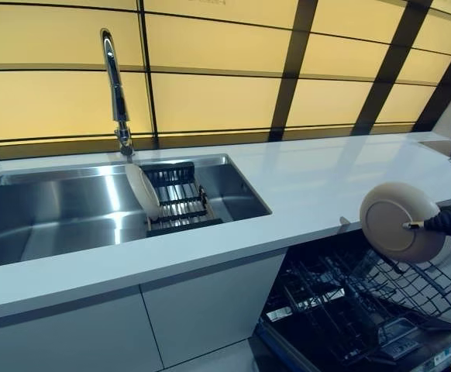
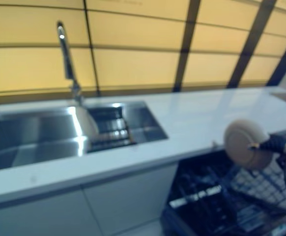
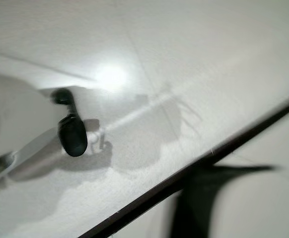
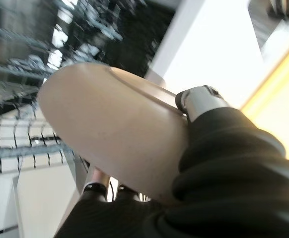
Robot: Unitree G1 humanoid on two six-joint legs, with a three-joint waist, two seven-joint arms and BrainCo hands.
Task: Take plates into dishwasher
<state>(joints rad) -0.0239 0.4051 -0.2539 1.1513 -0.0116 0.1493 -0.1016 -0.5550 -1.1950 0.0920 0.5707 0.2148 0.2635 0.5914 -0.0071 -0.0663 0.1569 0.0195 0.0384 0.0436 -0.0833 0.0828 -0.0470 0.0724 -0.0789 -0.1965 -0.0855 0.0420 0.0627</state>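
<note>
Round beige plate (image 1: 400, 222) pinched upright in right hand (image 1: 447, 223) above black wire dishwasher rack (image 1: 365, 302); left hand (image 3: 71, 131) seemingly relaxed open.

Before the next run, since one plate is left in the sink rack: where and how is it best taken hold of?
Probably by its upper rim, coming from above. The plate stands on edge against the dark wire rack inside the sink, so the top edge is free; only the right face is crowded by the rack.

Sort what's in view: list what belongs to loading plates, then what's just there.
Job: beige plate held in the right hand; second plate in the sink rack; open dishwasher rack.

Just there: faucet; countertop; idle left hand.
</note>
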